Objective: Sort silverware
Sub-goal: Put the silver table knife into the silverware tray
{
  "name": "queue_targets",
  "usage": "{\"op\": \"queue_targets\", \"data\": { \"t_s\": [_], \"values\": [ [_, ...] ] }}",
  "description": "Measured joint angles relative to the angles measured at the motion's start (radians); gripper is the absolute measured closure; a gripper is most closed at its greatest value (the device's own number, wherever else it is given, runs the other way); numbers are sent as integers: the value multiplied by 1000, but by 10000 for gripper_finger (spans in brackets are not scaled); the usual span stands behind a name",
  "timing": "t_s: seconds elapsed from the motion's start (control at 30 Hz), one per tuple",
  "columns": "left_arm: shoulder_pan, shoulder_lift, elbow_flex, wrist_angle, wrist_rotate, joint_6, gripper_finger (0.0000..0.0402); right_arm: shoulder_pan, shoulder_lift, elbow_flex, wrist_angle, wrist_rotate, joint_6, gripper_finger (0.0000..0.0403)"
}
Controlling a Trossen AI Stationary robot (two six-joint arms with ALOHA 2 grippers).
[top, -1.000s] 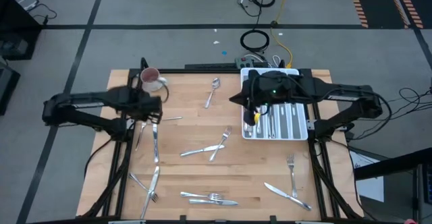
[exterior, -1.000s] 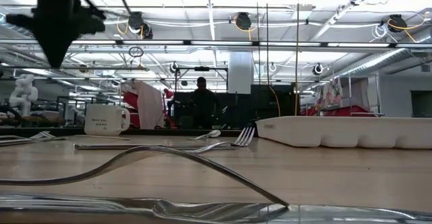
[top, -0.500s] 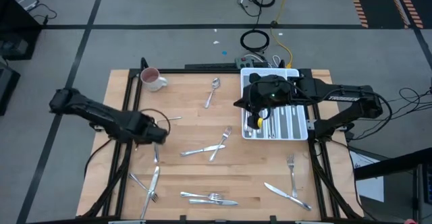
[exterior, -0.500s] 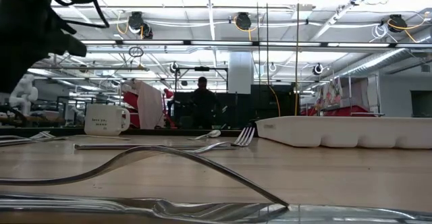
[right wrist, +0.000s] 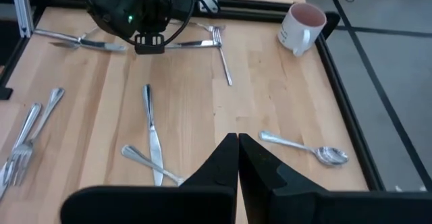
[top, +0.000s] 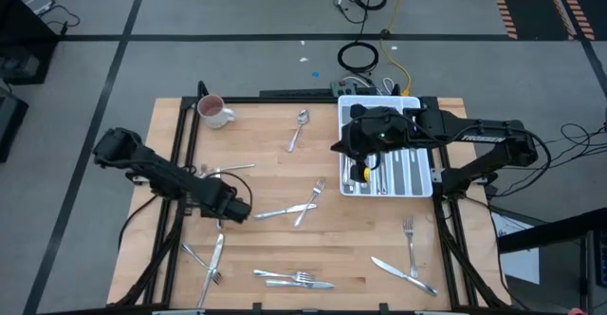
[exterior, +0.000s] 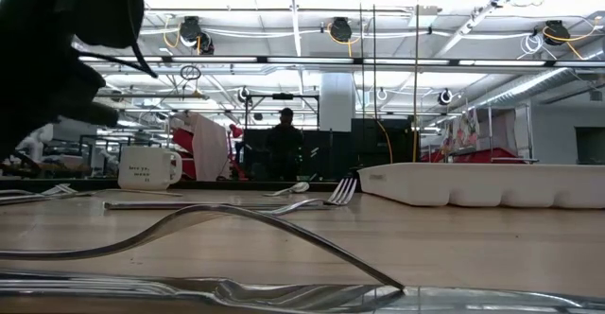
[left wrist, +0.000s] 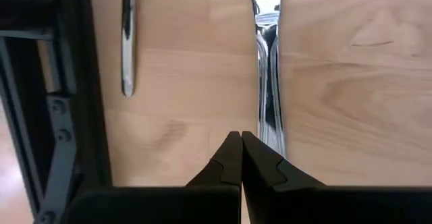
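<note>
The silverware lies scattered on the wooden table: a spoon (top: 300,125), a crossed fork and knife (top: 294,209), a fork (top: 410,234), a knife (top: 403,272) and others near the front edge. My left gripper (top: 232,211) is shut and points down at the table left of centre. In the left wrist view its fingertips (left wrist: 241,140) stand over bare wood just beside a long piece of silverware (left wrist: 266,82). My right gripper (top: 335,147) is shut and held high at the left edge of the white tray (top: 429,163), with nothing in it (right wrist: 238,140).
A white mug (top: 211,111) with a pink inside stands at the far left corner. Another handle (left wrist: 127,42) lies near the table's dark left frame (left wrist: 61,116). A fork and knife (top: 289,277) and a knife (top: 213,258) lie toward the front edge.
My left gripper has swung from beside the mug toward the table's near edge and centre, sinking close to the table and rolling its wrist on the way. It has stayed shut. No silverware has moved.
</note>
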Motion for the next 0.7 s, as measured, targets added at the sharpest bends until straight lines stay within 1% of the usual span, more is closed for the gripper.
{"op": "queue_targets", "data": {
  "t_s": [0.2, 0.3, 0.4, 0.57, 0.7],
  "values": [
    [0, 90, -1, 47, 17, 8, 401, 2, -2, 0, -61, -6, 36, 403],
    [-4, 110, -1, 115, 16, 3, 401, 11, -7, 0, -88, -6, 48, 403],
    [0, 116, -2, 168, -9, 2, 401, 23, -15, 0, -97, -6, 48, 403],
    [40, 116, 5, 200, -37, 20, 401, 27, -21, 0, -96, -6, 41, 403],
    [89, 116, 29, 256, -112, 89, 401, 27, -21, 0, -93, -5, 23, 403]
  ]
}}
